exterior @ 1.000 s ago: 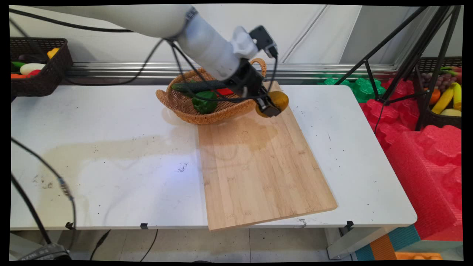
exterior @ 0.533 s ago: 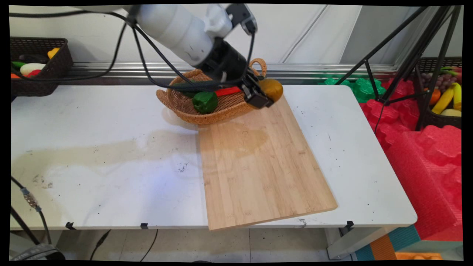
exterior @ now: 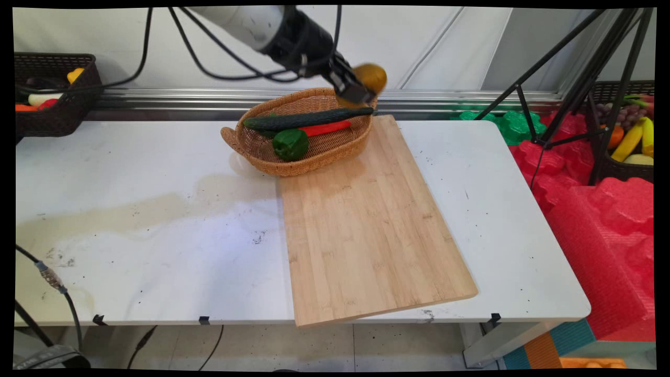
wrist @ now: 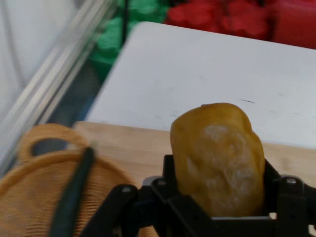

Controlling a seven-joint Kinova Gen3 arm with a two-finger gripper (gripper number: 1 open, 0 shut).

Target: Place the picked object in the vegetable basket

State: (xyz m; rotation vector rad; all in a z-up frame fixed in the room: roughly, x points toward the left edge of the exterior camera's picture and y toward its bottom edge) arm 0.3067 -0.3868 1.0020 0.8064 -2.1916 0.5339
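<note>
The pincer (exterior: 355, 88) is clamped on a yellow-brown potato (exterior: 369, 77), one finger against each side of it, as the hand view confirms with the potato (wrist: 217, 158) seated between the black fingers (wrist: 172, 177). Pincer and potato are raised in the air, clear of the table (exterior: 131, 178), above the far right rim of a wicker basket (exterior: 293, 157). The basket stands at the far middle of the table and contains a dark green cucumber (exterior: 306, 119) lying across it, a red pepper (exterior: 325, 128) just beside the cucumber, and a green bell pepper (exterior: 289, 144) nearer the front wall. A wooden cutting board (exterior: 366, 225) lies flat on the table, its far left corner touching the basket, its near edge reaching the table's near edge. A dark basket of produce (exterior: 52, 94) sits at the far left. Red foam (exterior: 602, 209) lies to the right of the table.
</note>
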